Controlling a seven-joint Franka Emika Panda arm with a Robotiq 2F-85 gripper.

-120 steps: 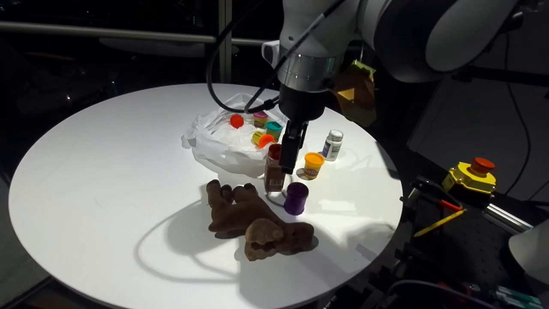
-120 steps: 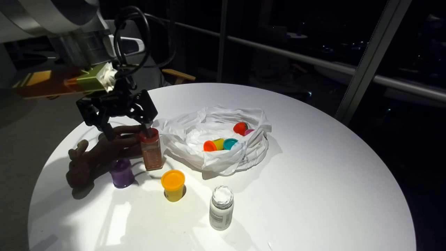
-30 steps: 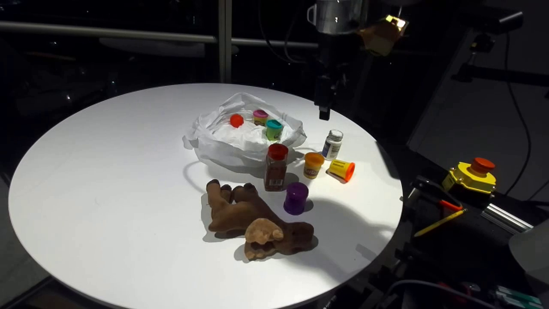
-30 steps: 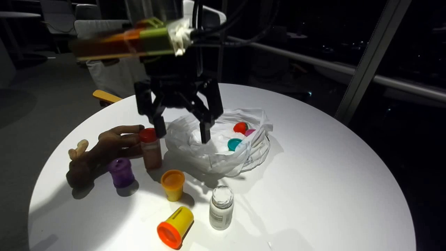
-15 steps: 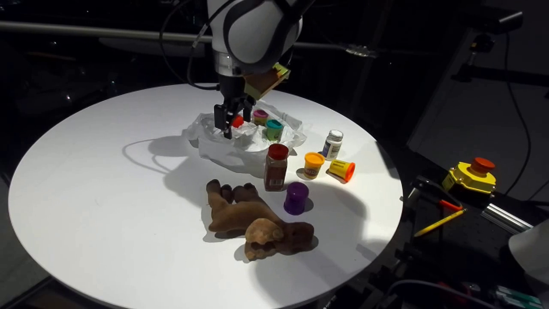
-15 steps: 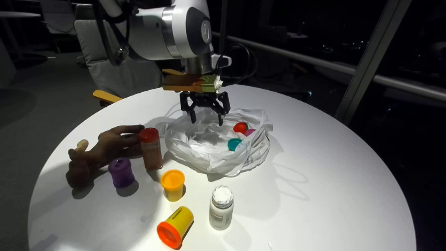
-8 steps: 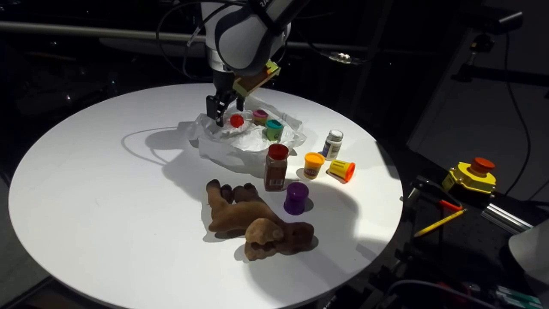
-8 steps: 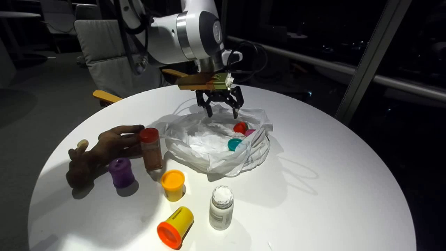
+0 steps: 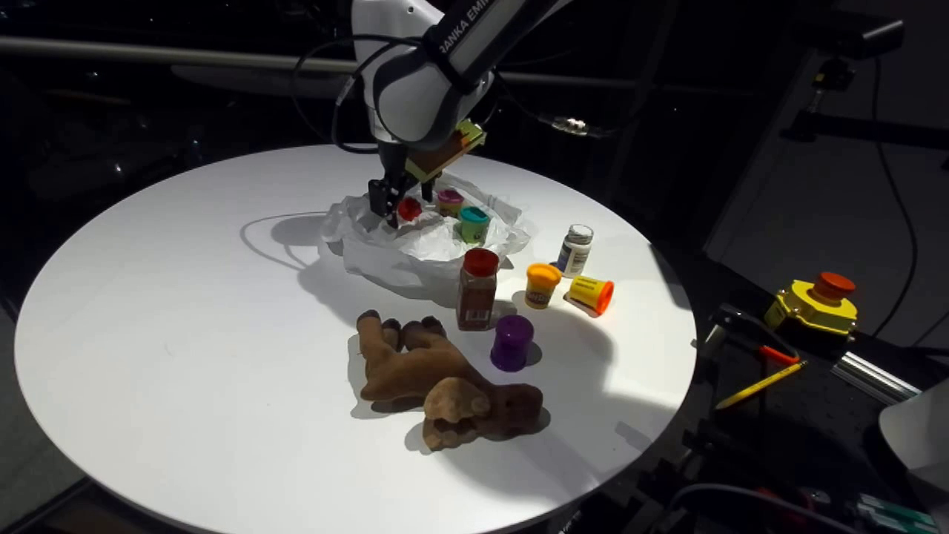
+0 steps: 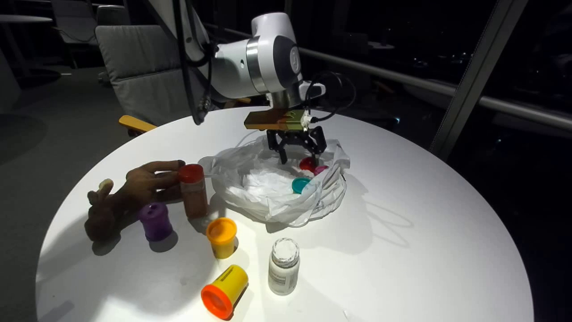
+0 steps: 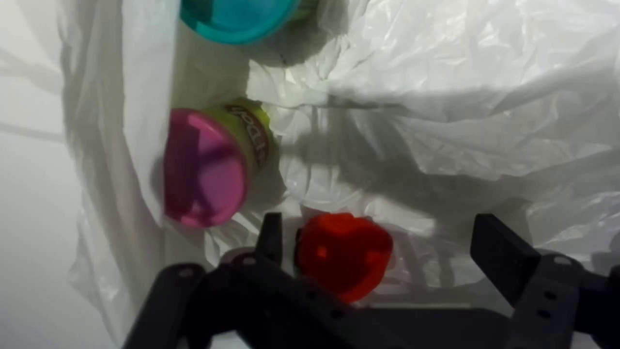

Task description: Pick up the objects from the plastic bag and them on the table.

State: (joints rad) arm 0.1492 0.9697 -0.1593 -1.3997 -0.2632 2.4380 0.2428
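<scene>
My gripper (image 11: 380,237) reaches down into the wrinkled plastic bag (image 10: 263,208), open, with a red toy piece (image 11: 344,257) between its fingers, nearer the left one in the wrist view. A gap shows on both sides of that piece. A pink-lidded tub (image 11: 208,167) and a teal-lidded tub (image 9: 474,225) also lie in the bag. Out on the white table (image 9: 185,356) are the brown plush toy (image 9: 415,371), the red-capped bottle (image 9: 477,293), the purple cup (image 9: 511,343), an upright orange-lidded tub (image 10: 222,239) and a yellow tub (image 10: 225,290) on its side.
A white jar (image 10: 284,267) stands on the table near the orange-lidded tub. The bag's crumpled rim rises around the tubs. Beside the table, a yellow box with a red button (image 9: 815,304) sits on a dark surface.
Over eight seconds the yellow tub went from the bag onto the table. My gripper then swung back above the bag, and in the last half second it dropped around the red piece.
</scene>
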